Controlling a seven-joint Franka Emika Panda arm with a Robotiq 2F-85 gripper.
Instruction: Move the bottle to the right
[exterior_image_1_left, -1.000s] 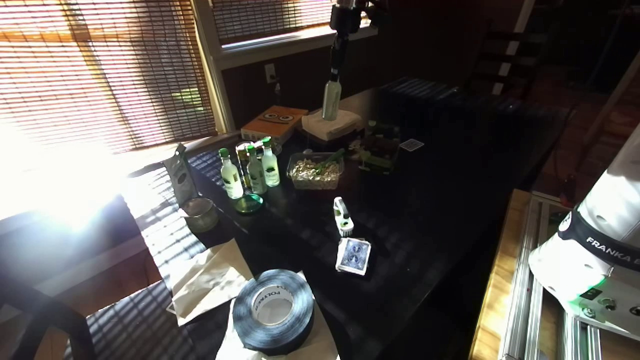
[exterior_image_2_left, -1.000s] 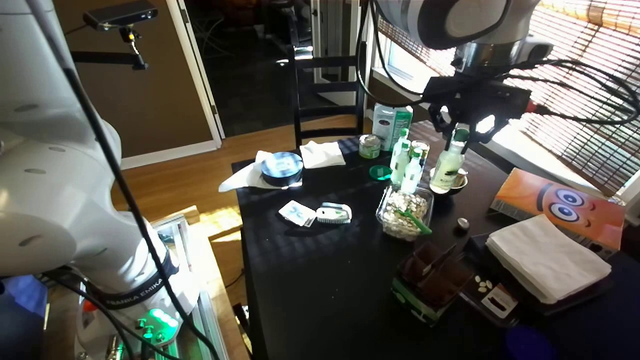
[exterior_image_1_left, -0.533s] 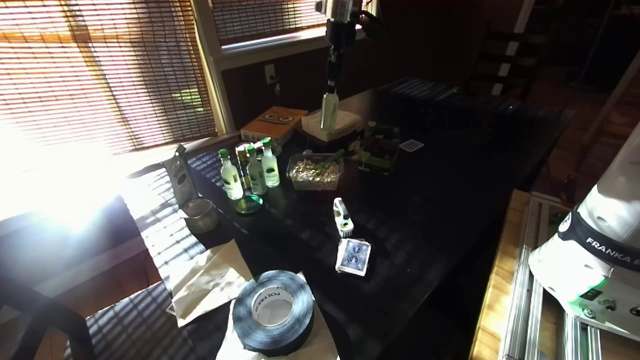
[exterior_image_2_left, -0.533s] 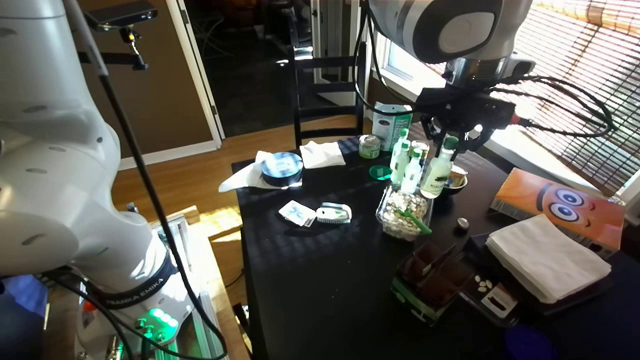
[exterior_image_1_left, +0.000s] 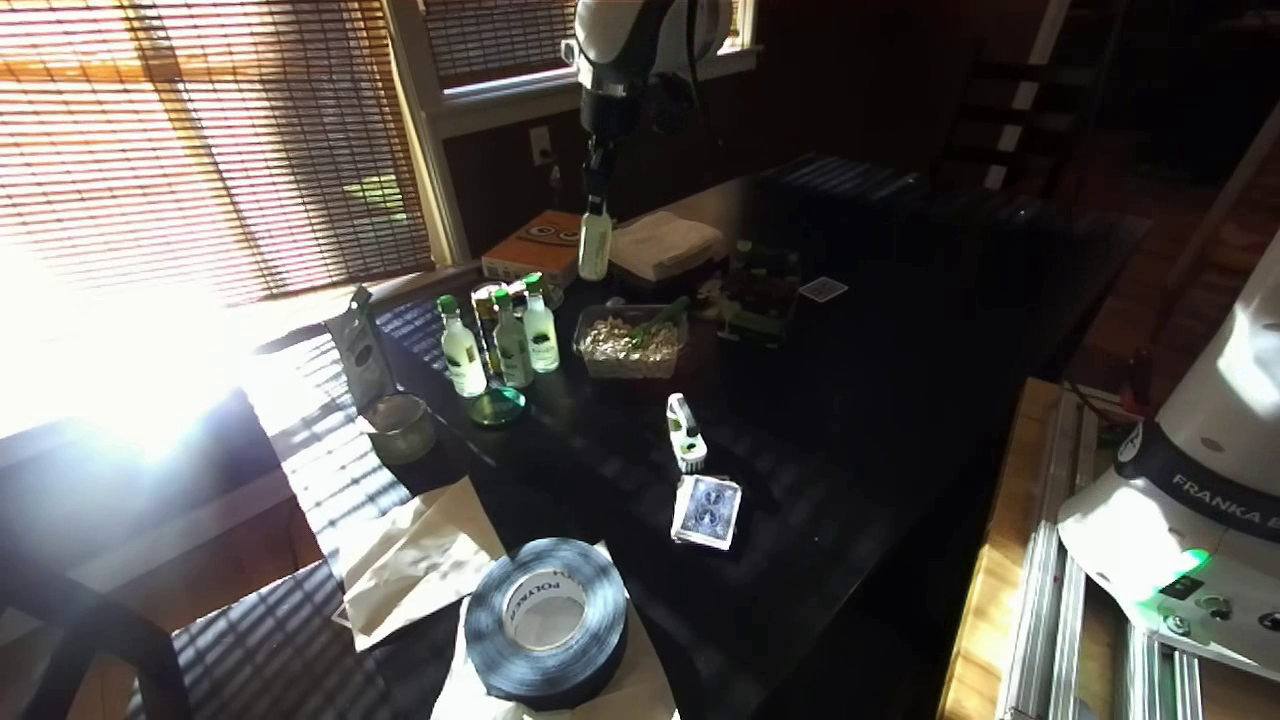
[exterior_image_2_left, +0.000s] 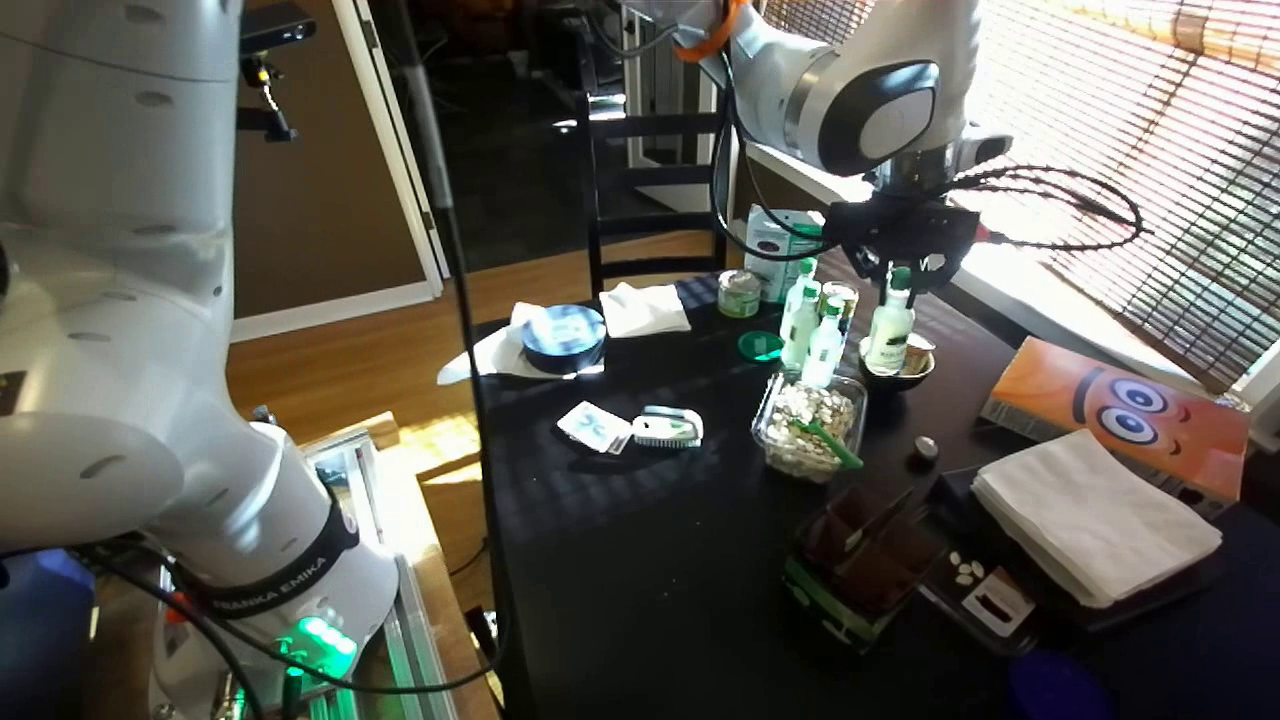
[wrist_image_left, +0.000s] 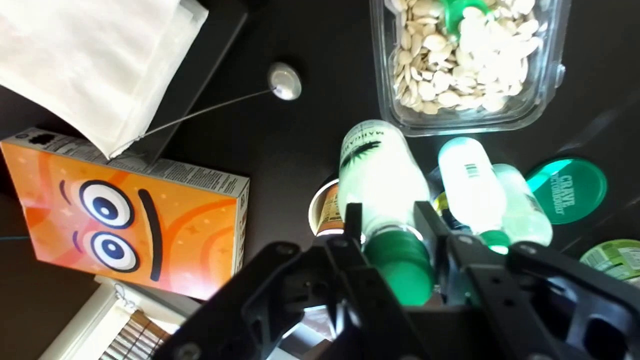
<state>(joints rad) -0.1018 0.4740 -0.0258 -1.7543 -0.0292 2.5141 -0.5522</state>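
The held bottle (exterior_image_1_left: 594, 250) is pale and cloudy with a green cap and a label. It also shows in an exterior view (exterior_image_2_left: 889, 340) and in the wrist view (wrist_image_left: 380, 170). My gripper (wrist_image_left: 390, 215) is shut around its neck, just below the cap, one finger on each side. The bottle hangs nearly upright above the dark table, with the gripper (exterior_image_1_left: 597, 200) over it. In an exterior view it overlaps a small dark bowl (exterior_image_2_left: 905, 378) behind it. Three similar bottles (exterior_image_1_left: 512, 350) stand together near the window side.
A clear tub of seeds (exterior_image_2_left: 810, 430) stands close to the held bottle. An orange box (exterior_image_2_left: 1130, 410), a stack of napkins (exterior_image_2_left: 1100, 515), a small metal knob (exterior_image_2_left: 926, 447) and a brown-green organizer (exterior_image_2_left: 865, 560) lie nearby. A brush (exterior_image_2_left: 668, 427) and cards (exterior_image_2_left: 596, 427) lie farther off.
My gripper has carried the bottle left and downward in an exterior view, toward the orange box. The bottle hangs straighter than before. The other objects stay in place.
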